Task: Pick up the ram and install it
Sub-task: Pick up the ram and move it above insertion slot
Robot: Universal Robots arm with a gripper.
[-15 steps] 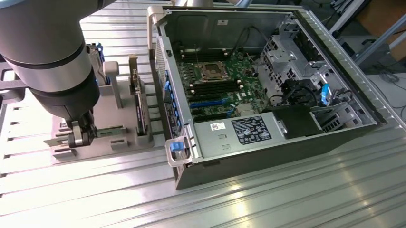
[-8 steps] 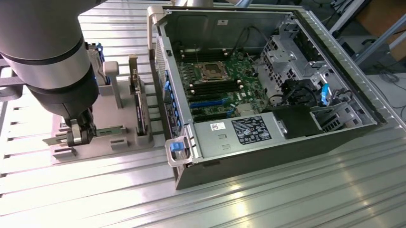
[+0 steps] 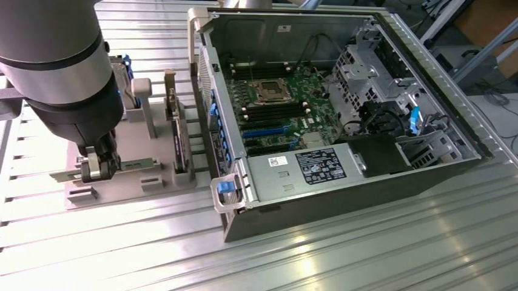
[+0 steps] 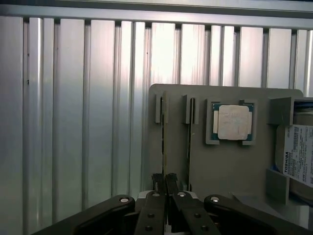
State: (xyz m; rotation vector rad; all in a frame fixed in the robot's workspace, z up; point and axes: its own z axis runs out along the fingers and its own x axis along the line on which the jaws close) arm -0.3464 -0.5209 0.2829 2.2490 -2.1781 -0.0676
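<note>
Here the ram (image 4: 164, 142) hangs just above the holder (image 4: 230, 166), end effector (image 4: 164, 180) pinching it.

I work over a ribbed aluminium bench (image 3: 364, 242) whose long slats throw back bright white glare, strongest toward the exterior view's left. Beyond its far right edge lie pale grey floor (image 3: 506, 121), slanting metal frame legs (image 3: 486, 57) and a brown board (image 3: 486, 18).
</note>
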